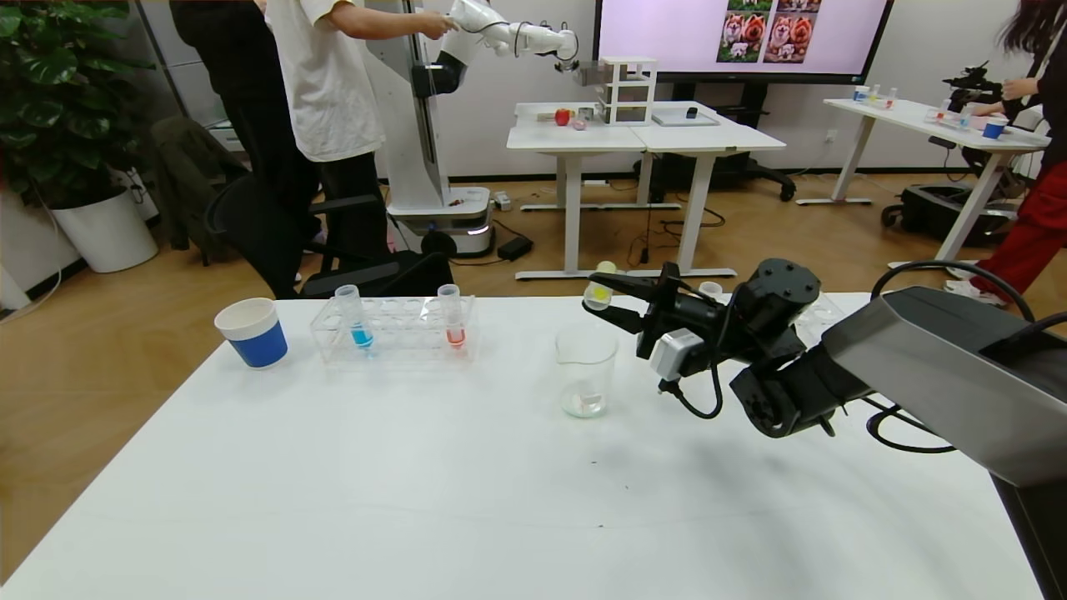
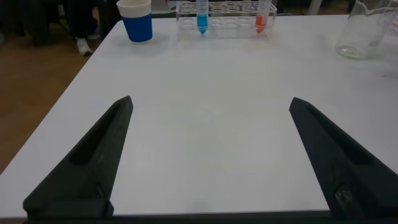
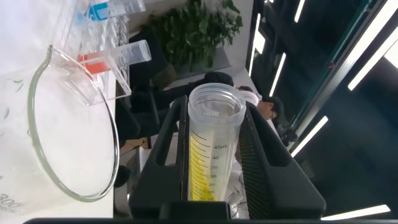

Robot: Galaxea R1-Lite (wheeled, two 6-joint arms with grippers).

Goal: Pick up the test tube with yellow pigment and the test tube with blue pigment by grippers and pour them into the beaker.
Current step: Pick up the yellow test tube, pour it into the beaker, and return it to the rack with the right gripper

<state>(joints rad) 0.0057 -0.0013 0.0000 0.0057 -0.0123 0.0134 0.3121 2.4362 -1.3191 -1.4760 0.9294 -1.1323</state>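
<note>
Head view: right gripper clamped on test tube with yellow pigment, tube tipped sideways, mouth just above and beside rim of beaker. Right wrist view: yellow liquid high along tube wall, still filling much of tube; no yellow in beaker; yellow pour judged not yet begun. Test tube with blue pigment upright in clear rack, beside orange-red tube, untouched; blue pick and pour left to do. Left gripper, seen only in left wrist view: fingers wide apart, empty, low over bare table near front edge. Paper cup just beside rack, near left table edge. Open surface between left gripper and rack; beaker well apart from rack.
</note>
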